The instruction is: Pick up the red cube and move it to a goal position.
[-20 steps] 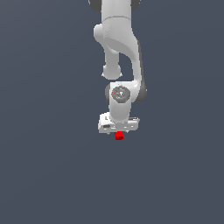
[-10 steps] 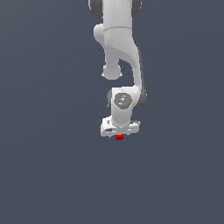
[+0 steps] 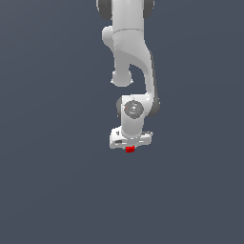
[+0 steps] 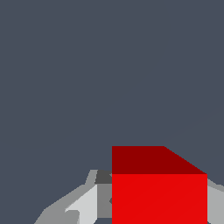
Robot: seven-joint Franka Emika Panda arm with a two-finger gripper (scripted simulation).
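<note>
Cube (image 3: 129, 149) sits clamped in the pincer (image 3: 130, 147), poking out just below the white arm (image 3: 129, 57); wrist view shows fingers (image 4: 85, 205) flanking the cube (image 4: 159, 192)

The surface (image 3: 52, 190) is a plain, flat dark grey-blue, with no edge or corner visible in either view.
</note>
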